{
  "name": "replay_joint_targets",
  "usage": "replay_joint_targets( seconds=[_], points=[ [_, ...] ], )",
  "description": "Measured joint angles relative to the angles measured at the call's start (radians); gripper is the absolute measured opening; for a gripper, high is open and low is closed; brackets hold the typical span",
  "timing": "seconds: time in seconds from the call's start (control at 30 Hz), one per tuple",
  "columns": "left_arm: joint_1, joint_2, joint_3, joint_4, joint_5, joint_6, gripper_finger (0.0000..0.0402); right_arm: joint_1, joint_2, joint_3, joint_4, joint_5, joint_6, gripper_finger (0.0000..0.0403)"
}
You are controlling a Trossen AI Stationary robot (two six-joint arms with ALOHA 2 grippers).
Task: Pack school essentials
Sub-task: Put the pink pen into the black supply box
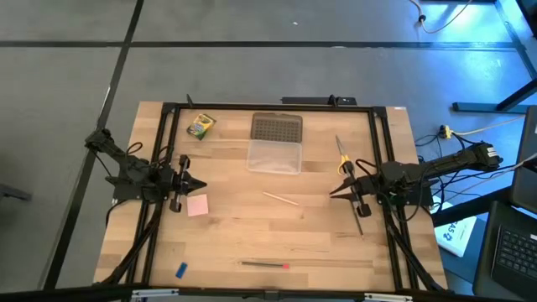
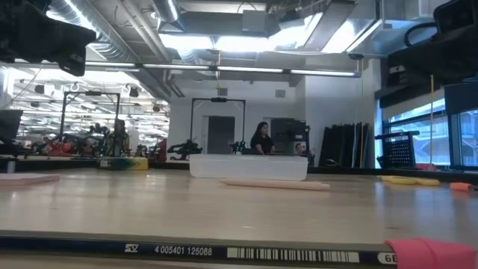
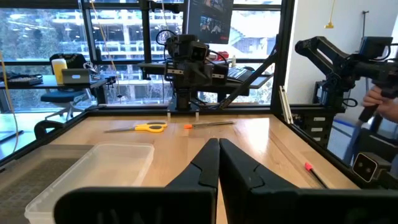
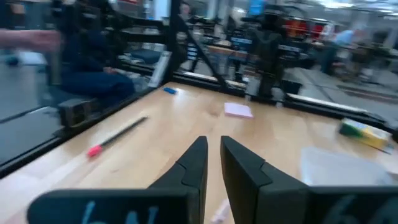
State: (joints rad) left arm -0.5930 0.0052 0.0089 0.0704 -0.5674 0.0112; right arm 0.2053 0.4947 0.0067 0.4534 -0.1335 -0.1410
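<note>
On the wooden table lie a green-yellow crayon box [image 1: 200,126], a pink notepad [image 1: 197,205], yellow-handled scissors [image 1: 342,159], a light pencil [image 1: 280,198], a dark pencil with a pink end [image 1: 264,264] and a small blue eraser [image 1: 181,269]. An orange-tipped pencil [image 3: 208,124] lies near the scissors [image 3: 144,127]. My left gripper [image 1: 200,184] hovers level at the table's left, just above the notepad, its fingers shut [image 3: 219,146] on nothing. My right gripper [image 1: 333,192] hovers level at the table's right, its fingers [image 4: 213,146] a narrow gap apart with nothing between them.
A clear rectangular case [image 1: 274,156] lies at the table's middle far side, its grey studded lid [image 1: 276,127] flat behind it. Black frame rails [image 1: 164,143] run along the table's left, right and far sides. A person's hand [image 3: 379,96] shows beyond the table.
</note>
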Motion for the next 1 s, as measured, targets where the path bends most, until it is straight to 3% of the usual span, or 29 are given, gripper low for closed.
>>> replay_joint_targets(
  seconds=[0.2, 0.5, 0.6, 0.73, 1.0],
  points=[
    [0.0, 0.0, 0.0, 0.0, 0.0, 0.0, 0.0, 0.0, 0.0, 0.0, 0.0, -0.116, -0.029, 0.0049],
    [0.0, 0.001, 0.034, 0.044, -0.013, 0.092, 0.0, 0.0, 0.0, 0.0, -0.001, -0.122, -0.026, 0.0049],
    [0.0, 0.018, 0.109, 0.005, -0.008, 0.135, 0.0, 0.0, 0.001, 0.0, 0.0, -0.122, -0.025, 0.0049],
    [0.0, 0.074, 0.26, -0.174, -0.008, 0.118, 0.0, 0.0, 0.001, 0.0, -0.001, -0.122, -0.022, 0.0049],
    [0.0, 0.383, 0.575, -0.504, -0.007, -0.082, 0.0, 0.0, 0.001, 0.0, -0.001, -0.122, -0.021, 0.0049]
  ],
)
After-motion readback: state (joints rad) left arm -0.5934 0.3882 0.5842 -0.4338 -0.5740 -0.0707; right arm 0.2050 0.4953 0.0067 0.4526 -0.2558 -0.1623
